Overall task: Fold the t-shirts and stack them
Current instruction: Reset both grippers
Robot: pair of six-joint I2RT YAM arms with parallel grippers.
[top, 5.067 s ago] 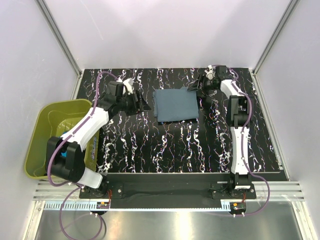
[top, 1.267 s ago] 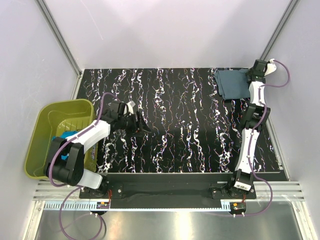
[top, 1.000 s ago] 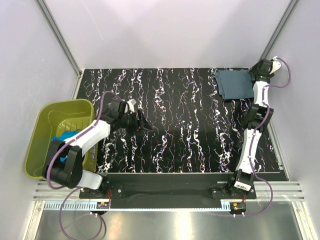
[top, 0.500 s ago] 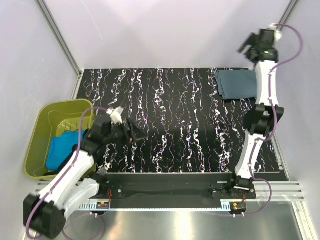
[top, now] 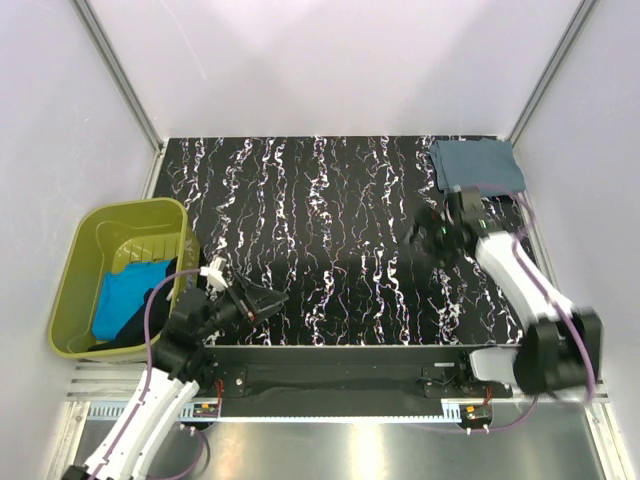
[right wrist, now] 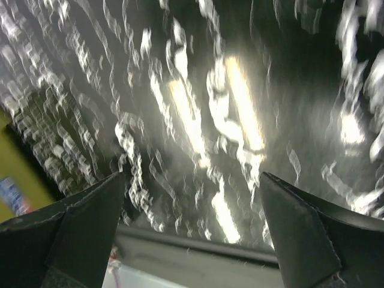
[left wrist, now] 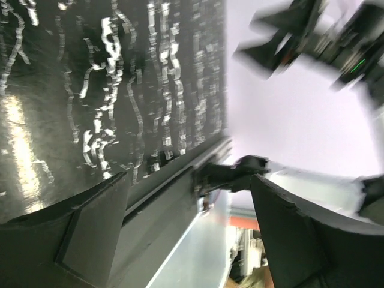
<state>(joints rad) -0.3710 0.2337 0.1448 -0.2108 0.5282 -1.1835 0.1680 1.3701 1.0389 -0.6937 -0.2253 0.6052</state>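
From above: one folded slate grey-blue cloth t-shirt [top: 474,166] lies at the 1 o'clock corner of the black marbled tabletop [top: 330,200]. One bright turquoise cloth t-shirt [top: 118,302] and some dark cloth [top: 150,300], maybe a black one, sit crumpled in the one olive-green plastic tub [top: 90,235] at 8 o'clock. One done, two left, I think.

Left wrist: left jaws spread, empty.

Right wrist: right jaws spread, empty.

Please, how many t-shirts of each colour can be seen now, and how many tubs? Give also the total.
Slate grey-blue t-shirt: 1, folded, far right
Turquoise t-shirt: 1, in the tub
Black t-shirt: 1, in the tub, partly hidden
Olive-green tub: 1
Total: 4
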